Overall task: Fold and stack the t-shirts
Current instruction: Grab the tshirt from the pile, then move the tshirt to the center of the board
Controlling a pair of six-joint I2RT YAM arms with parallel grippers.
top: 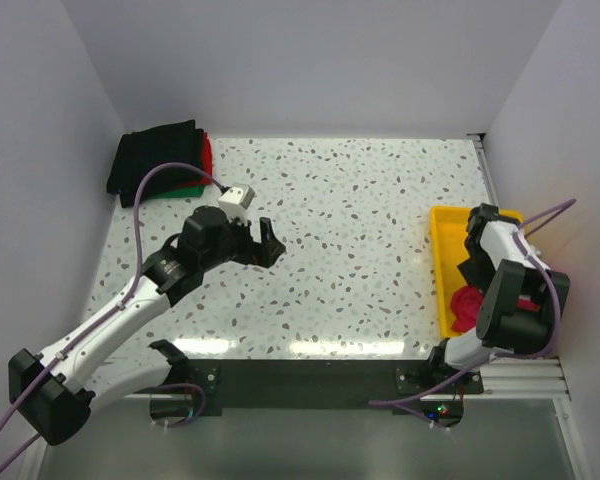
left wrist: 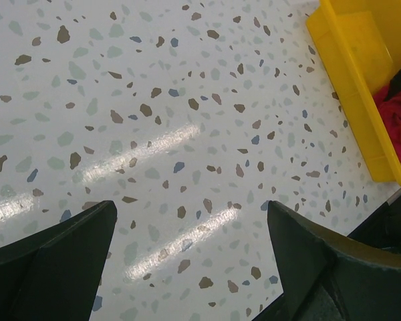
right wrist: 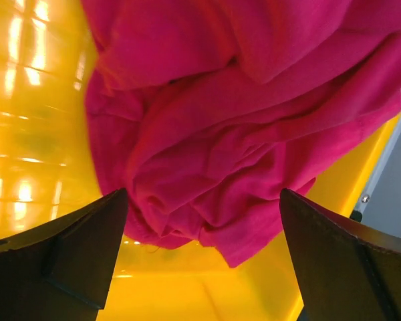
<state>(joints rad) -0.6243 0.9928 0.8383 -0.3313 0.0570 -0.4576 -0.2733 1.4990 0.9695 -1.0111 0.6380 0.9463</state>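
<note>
Right now the bright pink cloth t-shirt lies crumpled in a heap inside the long yellow plastic tray, at 3 o'clock on the white speckled table. It is not folded yet. The right gripper hangs just over the heap. Its 2 jaws are wide apart, with nothing pinched between them. I cannot tell if they touch the cloth.

At 10 o'clock, in the far corner, sits the pile of folded t-shirts. A black one is on top, and red and green edges peek out under it. The left gripper hovers above bare table near the middle, a bit toward 9 o'clock. Its 2 jaws are wide apart too, and it holds nothing.

I think the pink shirt will be light, soft and floppy. It will sag and hang down when lifted, and it will not break. It may catch on the tray wall. A good place to grab looks like a thick ridge of cloth at the top of the heap. That way the jaws pinch a fat fold and not 1 thin layer that slips out. Then it needs spreading flat on the table, and each gripper could take 1 corner.
</note>
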